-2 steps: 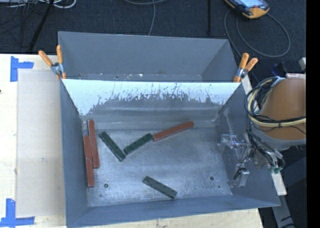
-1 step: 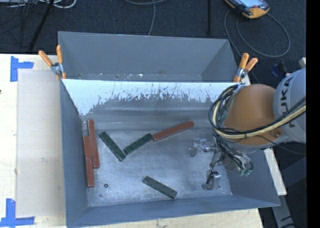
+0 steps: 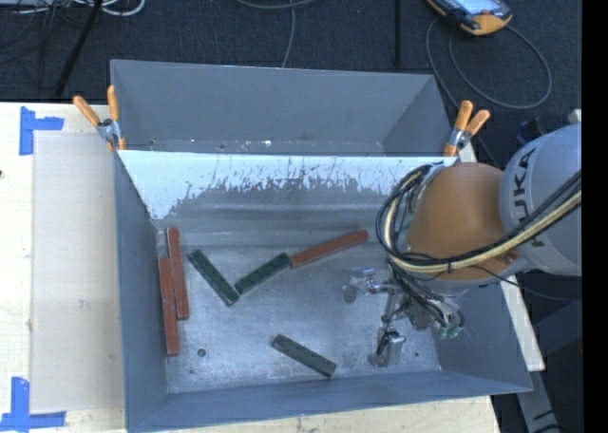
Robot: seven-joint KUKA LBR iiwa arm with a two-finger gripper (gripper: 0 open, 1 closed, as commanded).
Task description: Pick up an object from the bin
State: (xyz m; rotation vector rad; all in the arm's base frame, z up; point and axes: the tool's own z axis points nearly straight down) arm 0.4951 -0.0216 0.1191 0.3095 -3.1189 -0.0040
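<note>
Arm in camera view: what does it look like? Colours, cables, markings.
The arm is a pale grey rounded link with dark KUKA lettering, only partly visible. Its wrist carries a rounded orange-brown cover, ringed by a looped bundle of black and yellowish cables. Below sits the small bare-metal gripper.

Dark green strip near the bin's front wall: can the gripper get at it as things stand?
Probably yes: the dark green strip lies flat and alone beside the gripper, with nothing between them.
</note>
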